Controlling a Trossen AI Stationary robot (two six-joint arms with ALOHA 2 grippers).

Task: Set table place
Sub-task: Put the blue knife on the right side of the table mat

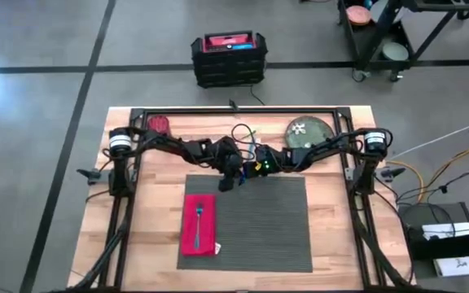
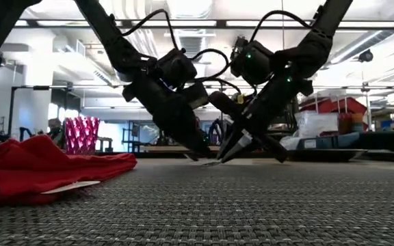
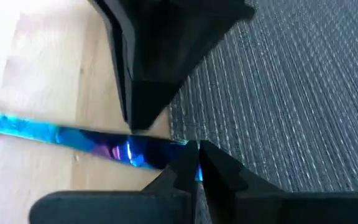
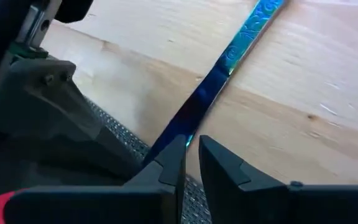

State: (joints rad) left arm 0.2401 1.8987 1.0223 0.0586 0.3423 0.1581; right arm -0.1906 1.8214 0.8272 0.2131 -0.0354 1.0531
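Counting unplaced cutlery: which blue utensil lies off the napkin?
The iridescent utensil on wood by the placemat edge; the fork rests on the red napkin.

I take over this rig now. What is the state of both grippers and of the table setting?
Left gripper: at the placemat's far edge, shut on one end of the blue utensil, which lies on the wood.
Right gripper: close beside it, at the same utensil.
Done: red napkin on the placemat's left part, fork on it.
Left: bring the utensil onto the placemat. The green plate and red glass are on the wood beyond the placemat, not yet placed.
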